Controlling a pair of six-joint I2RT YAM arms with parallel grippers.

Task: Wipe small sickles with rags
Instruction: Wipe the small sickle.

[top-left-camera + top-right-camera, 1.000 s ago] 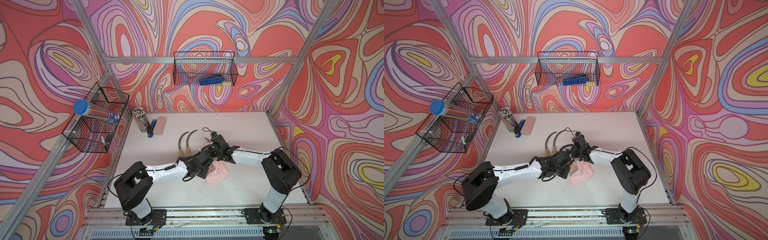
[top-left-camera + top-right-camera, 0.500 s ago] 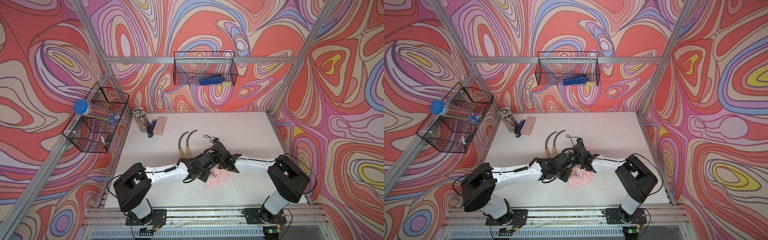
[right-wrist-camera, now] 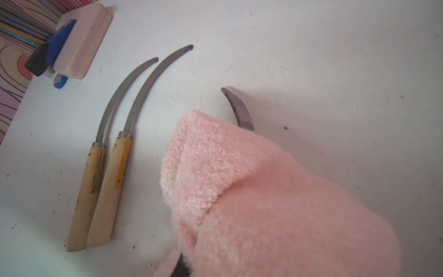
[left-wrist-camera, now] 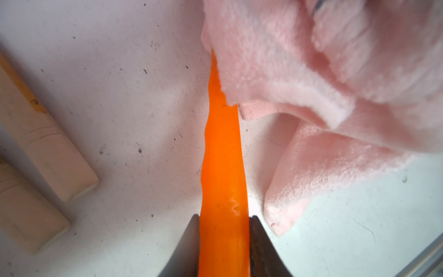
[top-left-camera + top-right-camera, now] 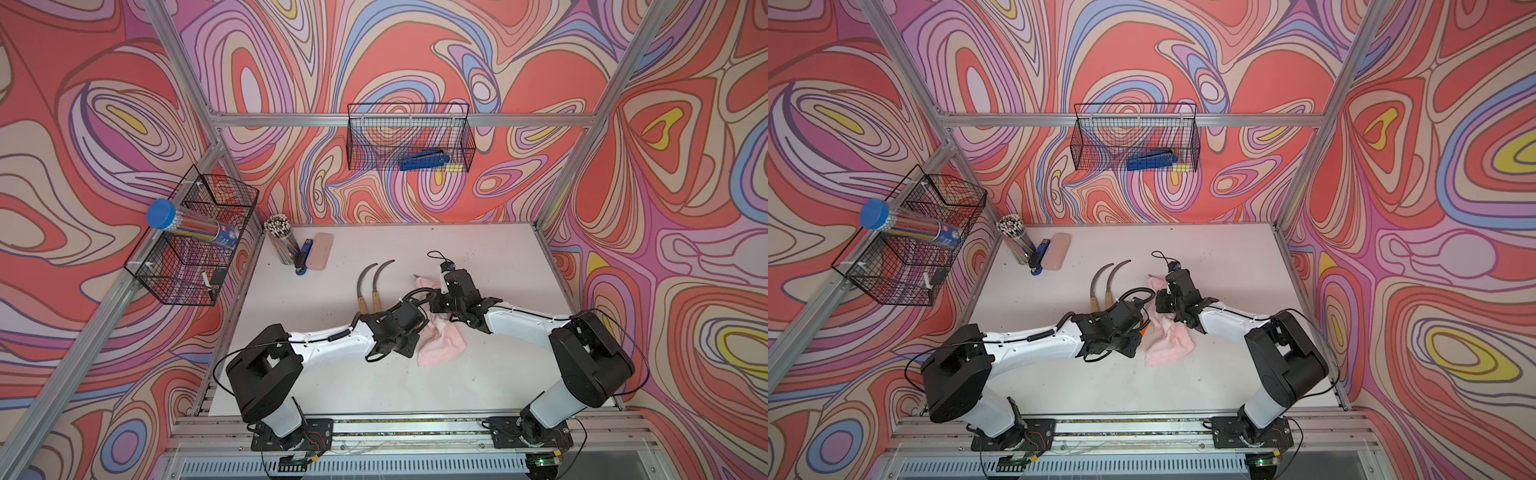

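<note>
The left pincer (image 4: 224, 223) pinches the orange-handled sickle (image 4: 223, 156) by its handle. The right pincer (image 5: 435, 296) is pressed together on the rag (image 5: 442, 347), which drapes over the blade. Two wooden-handled sickles (image 5: 370, 286) lie just beside, with open tabletop (image 5: 478, 249) beyond.

My white table (image 5: 478, 257), lightly speckled.
I see two wooden-handled sickles (image 5: 364, 305) side by side at centre, pink rag (image 5: 440, 347) near-right of them, pencil cup (image 5: 284, 245), stapler (image 5: 303, 258) and case (image 5: 320, 251) far-left.
</note>
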